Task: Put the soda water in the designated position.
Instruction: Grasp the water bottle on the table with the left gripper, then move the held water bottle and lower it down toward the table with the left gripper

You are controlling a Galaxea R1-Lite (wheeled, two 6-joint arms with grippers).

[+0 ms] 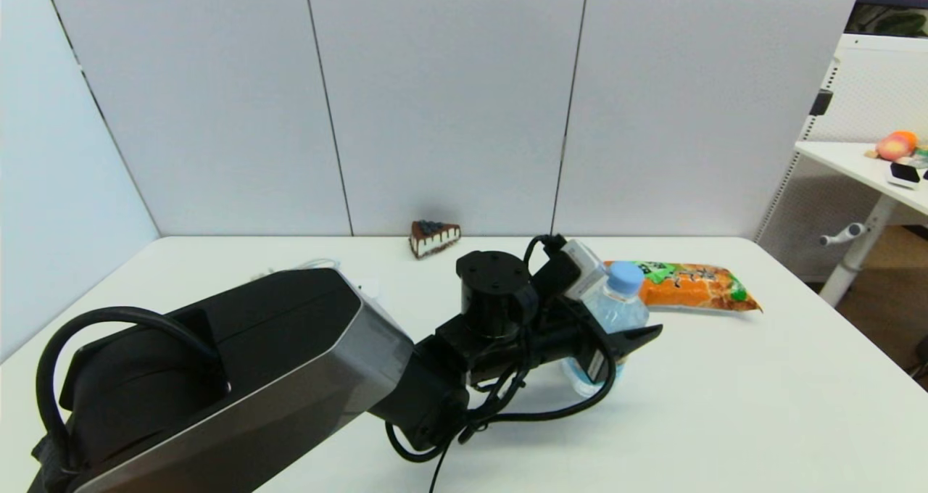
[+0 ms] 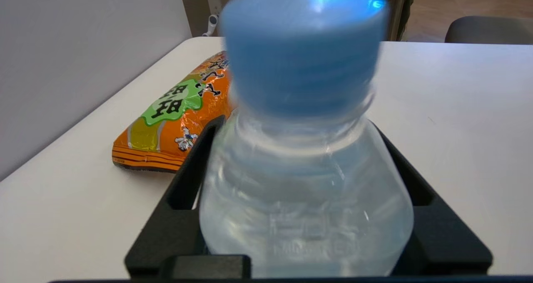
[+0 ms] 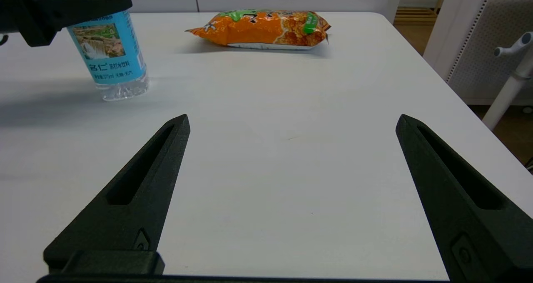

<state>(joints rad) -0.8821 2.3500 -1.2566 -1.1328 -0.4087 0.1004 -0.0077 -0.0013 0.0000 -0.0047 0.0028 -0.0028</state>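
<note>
Left hand grasps my soda water upright, base on the white surface near the orange snack bag, while my right hand hovers released nearby.

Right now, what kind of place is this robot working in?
Probably an office or lab test bay: a bare white table boxed in by grey partition panels, with a second desk alongside. The left gripper holds the soda water upright near a snack bag.
</note>
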